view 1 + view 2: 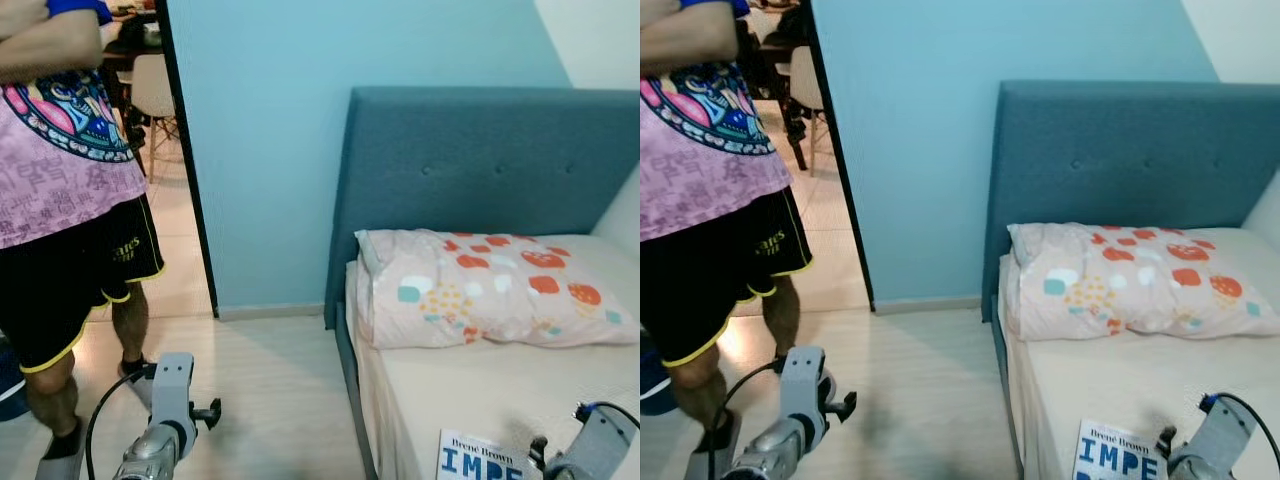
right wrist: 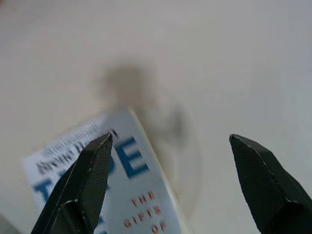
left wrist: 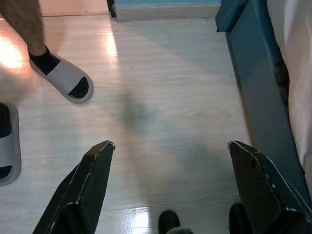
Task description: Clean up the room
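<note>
A white book point(image 1: 478, 457) with blue letters lies flat on the bed's cream sheet point(image 1: 470, 385), at the near edge of the eye views. My right gripper point(image 2: 171, 139) hangs open just above the sheet, one fingertip point(image 2: 95, 156) over the book's point(image 2: 105, 180) corner, nothing held. Its wrist point(image 1: 590, 450) shows low right beside the book. My left gripper point(image 3: 171, 146) is open over the pale wood floor point(image 3: 161, 97) beside the bed frame, its arm point(image 1: 165, 420) low left. A patterned pillow point(image 1: 490, 290) rests against the blue headboard point(image 1: 490, 160).
A person point(image 1: 65, 190) in a pink shirt and black shorts stands close on my left, with grey slippers point(image 3: 66, 80) on the floor near my left gripper. A doorway point(image 1: 150, 100) behind opens onto chairs. The blue bed frame point(image 3: 258, 92) borders the floor.
</note>
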`<state>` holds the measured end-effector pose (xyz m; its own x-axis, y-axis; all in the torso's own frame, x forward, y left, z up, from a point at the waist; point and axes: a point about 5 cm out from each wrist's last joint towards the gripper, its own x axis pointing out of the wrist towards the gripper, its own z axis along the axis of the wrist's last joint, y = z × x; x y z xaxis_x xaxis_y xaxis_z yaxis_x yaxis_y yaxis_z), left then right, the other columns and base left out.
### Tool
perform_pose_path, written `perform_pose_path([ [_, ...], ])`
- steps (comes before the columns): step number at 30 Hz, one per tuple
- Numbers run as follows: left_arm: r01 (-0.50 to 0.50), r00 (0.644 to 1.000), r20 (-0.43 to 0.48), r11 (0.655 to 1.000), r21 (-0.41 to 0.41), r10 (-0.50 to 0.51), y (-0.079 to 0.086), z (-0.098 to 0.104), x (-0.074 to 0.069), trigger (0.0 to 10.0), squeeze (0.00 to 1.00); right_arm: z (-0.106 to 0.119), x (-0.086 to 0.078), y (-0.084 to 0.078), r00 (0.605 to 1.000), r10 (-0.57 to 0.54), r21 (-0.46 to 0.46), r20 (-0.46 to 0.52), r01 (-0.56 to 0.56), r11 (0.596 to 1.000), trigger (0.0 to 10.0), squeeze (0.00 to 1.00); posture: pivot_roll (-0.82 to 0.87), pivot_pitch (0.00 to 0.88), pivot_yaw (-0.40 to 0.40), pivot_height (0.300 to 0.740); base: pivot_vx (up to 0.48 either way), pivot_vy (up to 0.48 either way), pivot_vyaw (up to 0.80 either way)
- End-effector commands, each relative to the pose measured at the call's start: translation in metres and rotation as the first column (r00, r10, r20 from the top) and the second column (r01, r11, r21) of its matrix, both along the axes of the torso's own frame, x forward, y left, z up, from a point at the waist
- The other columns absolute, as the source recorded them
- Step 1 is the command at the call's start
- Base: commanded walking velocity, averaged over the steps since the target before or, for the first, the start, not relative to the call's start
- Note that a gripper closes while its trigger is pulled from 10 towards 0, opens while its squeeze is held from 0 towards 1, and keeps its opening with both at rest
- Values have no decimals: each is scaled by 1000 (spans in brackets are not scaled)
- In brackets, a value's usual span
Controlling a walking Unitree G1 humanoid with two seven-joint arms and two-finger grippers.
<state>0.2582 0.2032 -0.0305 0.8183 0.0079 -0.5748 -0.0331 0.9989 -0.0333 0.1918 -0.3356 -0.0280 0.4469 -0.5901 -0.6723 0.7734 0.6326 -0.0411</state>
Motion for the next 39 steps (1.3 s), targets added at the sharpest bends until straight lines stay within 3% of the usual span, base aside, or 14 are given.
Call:
perform_pose_path([
  [1, -4, 1000, -11, 1000, -1, 4, 2, -2, -3, 10000, 0, -4, -7, -1, 998, -48, 30, -27, 49, 998, 10000, 1000, -59, 0, -33, 635, 0, 0, 0],
  [7, 7, 1000, -18, 1000, -6, -7, -1, -6, -7, 10000, 0, -8, -17, -3, 993, -107, 68, -48, 111, 992, 10000, 1000, -62, 0, -34, 610, 0, 0, 0],
  [14, 34, 998, -48, 999, 1, -34, -2, -12, -15, 10000, 0, 14, 6, -13, 998, -37, 32, 51, 35, 999, 10000, 1000, -76, 0, -27, 590, 0, 0, 0],
  [22, 50, 996, -68, 999, 6, -49, -3, -16, -21, 10000, 0, 35, 11, -22, 998, 40, -19, -49, -41, 999, 10000, 1000, -84, 0, -29, 565, 0, 0, 0],
  [24, 60, 995, -78, 998, 11, -59, -4, -17, -23, 10000, 0, 37, 15, -4, 995, 95, 105, 36, -99, 990, 10000, 1000, -90, 0, -30, 561, 0, 0, 0],
  [25, 60, 995, -78, 998, 11, -59, -4, -17, -23, 10000, 0, 37, 15, -4, 995, 95, 105, 36, -99, 990, 10000, 1000, -90, 0, -30, 561, 0, 0, 0],
  [27, 64, 995, -83, 998, 13, -63, -3, -18, -25, 10000, 0, 49, 21, 15, 973, 136, 197, 185, -172, 965, 10000, 1000, -92, 0, -29, 561, 0, 0, 0],
  [31, 67, 994, -87, 998, 13, -66, -3, -19, -26, 10000, 0, 62, 24, 19, 949, 163, 186, 271, -218, 958, 10000, 1000, -96, 0, -29, 561, 0, 0, 0],
  [32, 70, 994, -91, 997, 13, -68, -4, -20, -27, 10000, 0, 70, 24, 16, 935, 187, 153, 302, -242, 958, 10000, 698, -96, 0, -29, 561, 0, 0, 0],
  [34, 70, 994, -91, 997, 13, -68, -4, -20, -27, 10000, 0, 70, 24, 16, 935, 187, 153, 302, -242, 958, 10000, 698, -96, 0, -29, 561, 0, 0, 0],
  [35, 74, 993, -94, 997, 13, -72, -4, -20, -27, 10000, 0, 77, 24, 13, 927, 202, 131, 317, -254, 958, 10000, 275, -105, 0, -25, 561, 0, 0, 0],
  [36, 78, 992, -96, 997, 13, -77, -5, -21, -27, 10000, 0, 84, 21, 1, 934, 222, 61, 279, -248, 967, 10000, 0, -105, 0, -25, 561, 0, 0, 0],
  [38, 86, 992, -96, 996, 11, -84, -7, -20, -27, 10000, 0, 96, 15, -19, 955, 241, -77, 176, -230, 970, 10000, 0, -105, 2, -26, 561, 0, 0, 0],
  [39, 87, 992, -95, 996, 10, -86, -8, -20, -26, 10000, 0, 100, 14, -24, 958, 232, -86, 170, -220, 972, 10000, 0, -105, 3, -27, 561, 0, 0, 0],
])
